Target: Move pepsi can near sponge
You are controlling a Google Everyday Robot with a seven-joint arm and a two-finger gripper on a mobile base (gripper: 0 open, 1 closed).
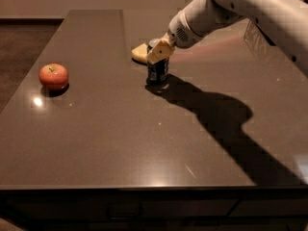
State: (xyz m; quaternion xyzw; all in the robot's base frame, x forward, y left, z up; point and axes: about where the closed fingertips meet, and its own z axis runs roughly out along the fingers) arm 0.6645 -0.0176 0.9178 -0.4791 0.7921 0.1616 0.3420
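Note:
The pepsi can [158, 71] is dark blue and stands upright near the middle of the dark table, at the back. My cream-coloured gripper [160, 52] comes down from the upper right and is opening at the can's top part, hiding its lid. The sponge [139, 53] is a pale yellow block lying on the table just behind and to the left of the can, a small gap away. Part of the sponge is hidden behind the gripper.
A red apple [53, 76] sits at the left of the table [144, 143]. My white arm [240, 6] reaches in from the upper right and casts a large shadow over the right half of the table. The floor drops off left of the table edge.

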